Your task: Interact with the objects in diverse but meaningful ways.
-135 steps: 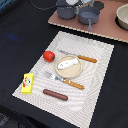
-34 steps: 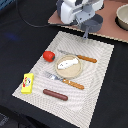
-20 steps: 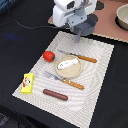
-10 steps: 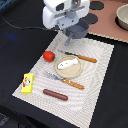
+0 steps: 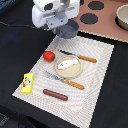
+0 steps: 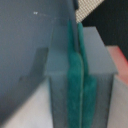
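Toy kitchen items lie spread over a pale woven placemat (image 5: 95,75), which rests on a dark table (image 5: 15,55). In the exterior view the white arm head (image 5: 52,12) hangs over the mat's far edge, toward that view's left. Just under it sits the grey long-handled saucepan (image 5: 70,29), at the mat's far corner; the gripper (image 5: 59,31) comes down at the pan's near rim, though this view does not show whether it touches.

In the wrist view the 2 green pads (image 6: 76,75) are closed on the pan's thin grey wall, which shows between their tips. A grey surface (image 6: 30,45) fills the space beside the fingers; it may be the pan, but the blur leaves that unsure.

A round tan plate (image 5: 60,71) sits mid-mat, well apart from the jaws, with the flat white fish (image 5: 69,64) lying on it. A wooden-handled knife (image 5: 82,58) lies just beyond the plate and a wooden-handled fork (image 5: 67,81) just before it. The yellow rectangular box (image 5: 28,83) lies at the mat's edge on the exterior view's left. The brown sausage (image 5: 55,94) lies along the near edge. The red tomato (image 5: 48,55) sits between the pan and the box, near the plate.
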